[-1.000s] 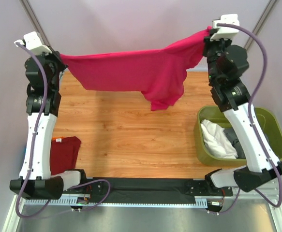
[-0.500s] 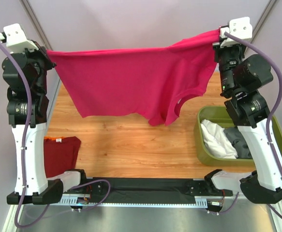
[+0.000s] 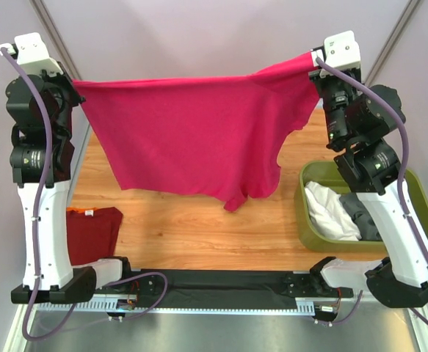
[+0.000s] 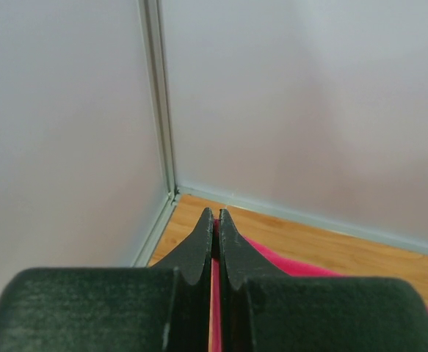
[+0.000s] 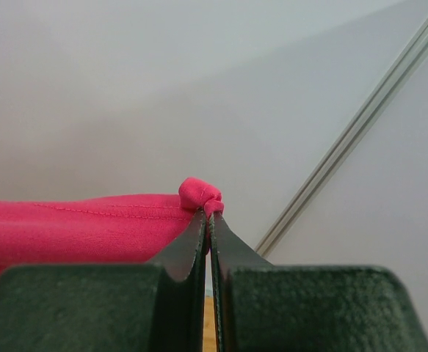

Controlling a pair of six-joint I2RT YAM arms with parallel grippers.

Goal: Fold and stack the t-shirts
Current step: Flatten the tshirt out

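Bright, even light; wrist views' foregrounds blurred.

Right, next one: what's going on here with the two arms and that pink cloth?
The two arms hold a magenta-pink t-shirt spread in the air above the table: the left gripper is shut on one top corner, the right gripper on the other. A dark red t-shirt lies at the table's near left; white and grey clothes sit in the olive-green bin at right.
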